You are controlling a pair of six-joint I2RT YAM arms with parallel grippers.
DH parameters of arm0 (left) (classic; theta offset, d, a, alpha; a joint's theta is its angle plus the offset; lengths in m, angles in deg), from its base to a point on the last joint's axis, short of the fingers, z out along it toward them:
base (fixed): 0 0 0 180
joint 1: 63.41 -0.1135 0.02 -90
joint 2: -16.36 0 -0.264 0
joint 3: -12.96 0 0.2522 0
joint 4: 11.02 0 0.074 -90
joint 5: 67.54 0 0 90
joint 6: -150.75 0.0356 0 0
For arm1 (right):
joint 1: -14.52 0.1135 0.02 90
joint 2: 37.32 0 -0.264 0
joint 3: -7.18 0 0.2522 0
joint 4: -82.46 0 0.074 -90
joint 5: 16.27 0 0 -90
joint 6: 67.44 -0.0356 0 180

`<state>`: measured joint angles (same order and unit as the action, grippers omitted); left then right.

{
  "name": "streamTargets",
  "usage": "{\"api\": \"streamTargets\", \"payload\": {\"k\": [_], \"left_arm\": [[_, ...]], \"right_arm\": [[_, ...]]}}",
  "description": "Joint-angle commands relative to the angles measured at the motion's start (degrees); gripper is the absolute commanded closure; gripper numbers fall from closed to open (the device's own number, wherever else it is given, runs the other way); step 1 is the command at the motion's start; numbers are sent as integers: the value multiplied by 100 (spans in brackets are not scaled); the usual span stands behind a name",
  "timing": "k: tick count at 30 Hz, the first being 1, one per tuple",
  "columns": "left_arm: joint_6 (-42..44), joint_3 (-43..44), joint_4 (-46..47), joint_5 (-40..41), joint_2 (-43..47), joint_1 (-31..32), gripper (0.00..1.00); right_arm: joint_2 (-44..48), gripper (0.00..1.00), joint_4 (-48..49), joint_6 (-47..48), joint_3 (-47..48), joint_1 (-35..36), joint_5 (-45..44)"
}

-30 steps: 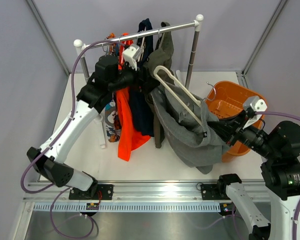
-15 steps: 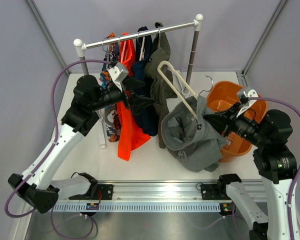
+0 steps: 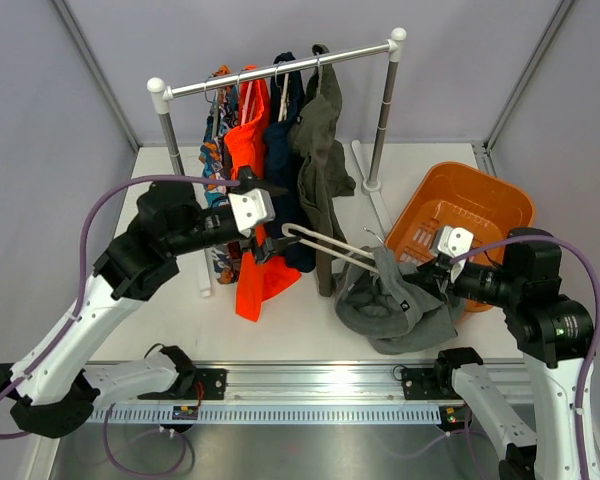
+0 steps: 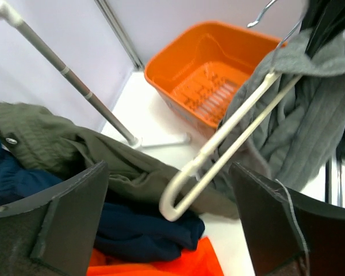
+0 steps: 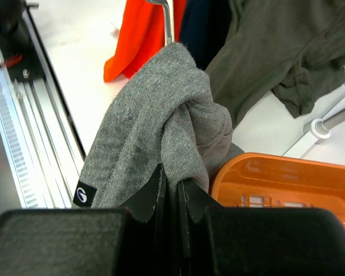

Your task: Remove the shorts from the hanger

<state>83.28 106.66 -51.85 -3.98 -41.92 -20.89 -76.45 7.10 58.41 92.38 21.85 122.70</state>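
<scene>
The mid-grey shorts [image 3: 398,305] hang bunched over one end of a white hanger [image 3: 325,248] that lies almost level above the table. My right gripper [image 3: 432,277] is shut on a fold of this grey cloth [image 5: 161,121], whose small dark label [image 5: 83,194] shows. My left gripper [image 3: 277,222] is open. The hanger's looped end [image 4: 178,201] sits between its wide-apart fingers and touches neither. The dark olive-green shorts [image 3: 320,150] hang on the rail [image 3: 280,72] and also show in the left wrist view [image 4: 75,155].
The bright orange pair [image 3: 248,170], the navy pair [image 3: 283,120] and a patterned garment hang on the same rail. An orange basket [image 3: 500,200] stands at the right, just behind my right gripper. The rack's right post [image 3: 383,110] stands behind the grey shorts.
My left arm has swung back from the rail. The hanger has tipped from upright to almost level. My right gripper has drawn the grey shorts lower and nearer the front.
</scene>
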Motion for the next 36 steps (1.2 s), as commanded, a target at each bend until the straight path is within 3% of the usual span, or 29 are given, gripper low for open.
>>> {"api": "streamTargets", "payload": {"k": [1, 7, 10, 13, 14, 16, 19, 20, 21, 26, 30, 34, 36], "left_arm": [[525, 188, -613, 332, -174, 238, 14], [253, -22, -756, 138, -491, 590, 34], [139, -110, -695, 174, -596, 705, 38], [103, -84, -720, 217, -693, 740, 60], [112, -58, -773, 261, -711, 740, 81], [199, 12, -1001, 428, -702, 731, 99], [471, 13, -1396, 639, -475, 731, 100], [551, 4, -1502, 718, -387, 731, 100], [621, -5, -1694, 806, -281, 722, 100], [815, -198, -2179, 1316, 535, 652, 100], [806, -225, -2793, 1562, 1002, 643, 100], [771, -339, -2997, 1737, 1521, 643, 100], [780, -295, -3189, 1826, 1757, 643, 100]], "right_arm": [[-94, 100, -335, 1301, 169, -13, 420], [-366, 100, -19, 1310, 274, -4, 798], [-533, 100, 8, 1362, 371, 5, 947], [-648, 100, 244, 1179, 397, 5, 983], [-674, 100, 298, 1126, 423, 5, 983], [-727, 100, 429, 1003, 432, 5, 983], [-745, 95, 596, 862, 353, 5, 957], [-753, 84, 623, 853, 292, 5, 930], [-771, 80, 658, 862, 257, 5, 817], [-955, 76, 746, 818, 247, 14, 403], [-1052, 67, 633, 853, 230, 5, 245], [-1228, 69, 562, 827, 213, -4, 218], [-1377, 75, 518, 748, 230, 5, 157]]}}
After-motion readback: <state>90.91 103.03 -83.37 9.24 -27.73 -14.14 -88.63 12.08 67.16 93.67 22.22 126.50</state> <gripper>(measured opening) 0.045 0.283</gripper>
